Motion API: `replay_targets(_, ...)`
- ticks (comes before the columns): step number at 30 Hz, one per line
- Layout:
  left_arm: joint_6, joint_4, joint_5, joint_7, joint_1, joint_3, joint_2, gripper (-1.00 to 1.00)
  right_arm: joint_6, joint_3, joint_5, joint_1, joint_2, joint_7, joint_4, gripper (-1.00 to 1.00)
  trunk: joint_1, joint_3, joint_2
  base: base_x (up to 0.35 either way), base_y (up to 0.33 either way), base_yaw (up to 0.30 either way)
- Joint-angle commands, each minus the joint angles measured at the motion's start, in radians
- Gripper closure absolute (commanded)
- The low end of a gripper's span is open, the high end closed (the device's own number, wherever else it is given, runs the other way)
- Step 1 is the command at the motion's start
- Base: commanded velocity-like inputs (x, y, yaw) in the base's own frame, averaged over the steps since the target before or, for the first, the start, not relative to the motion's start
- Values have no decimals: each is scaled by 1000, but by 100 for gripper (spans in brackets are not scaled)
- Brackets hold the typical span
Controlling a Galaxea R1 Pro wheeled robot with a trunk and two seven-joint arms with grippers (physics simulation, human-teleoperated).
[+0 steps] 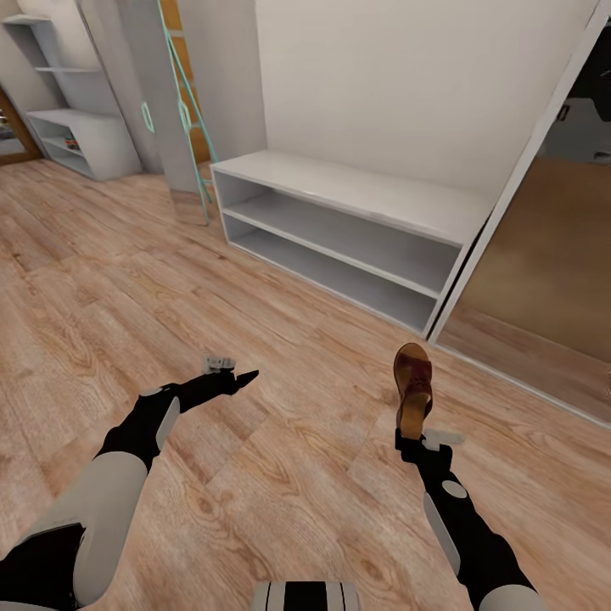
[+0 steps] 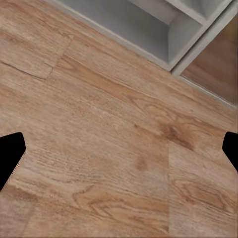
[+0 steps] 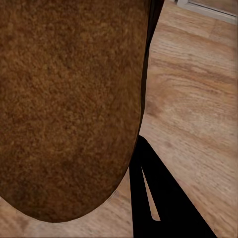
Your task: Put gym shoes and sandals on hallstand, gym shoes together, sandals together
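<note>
Wood-plank corridor floor [image 1: 280,475] runs up to a low white two-tier rack [image 1: 356,225] against the wall. The left gripper [image 1: 242,378] hangs wide and empty above the planks. The right gripper [image 1: 413,437] clamps a brown sandal's [image 1: 412,386] heel end, its long axis pointing away from the robot toward the rack, clear of the floor.

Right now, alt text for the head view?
The right gripper holds a brown sandal above the wood floor; the left gripper is empty. Ahead, a low white two-tier rack stands against the wall.
</note>
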Motion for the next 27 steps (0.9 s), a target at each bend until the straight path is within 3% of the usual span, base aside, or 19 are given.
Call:
replay_targets(1,8,-2,-7,-8,0,6,-1,-100,1,2,-13,0,0,-4,-1,100,-1,5,0,0,0,0)
replay_targets(15,8,-3,-7,-8,0,6,-1,-100,1,2,-13,0,-1,-3,-1,100,-7,82,3,0,0,0)
replay_targets(27,8,-2,-7,-8,0,6,-1,-100,1,2,-13,0,0,-4,-1,100,-7,102,3,0,0,0)
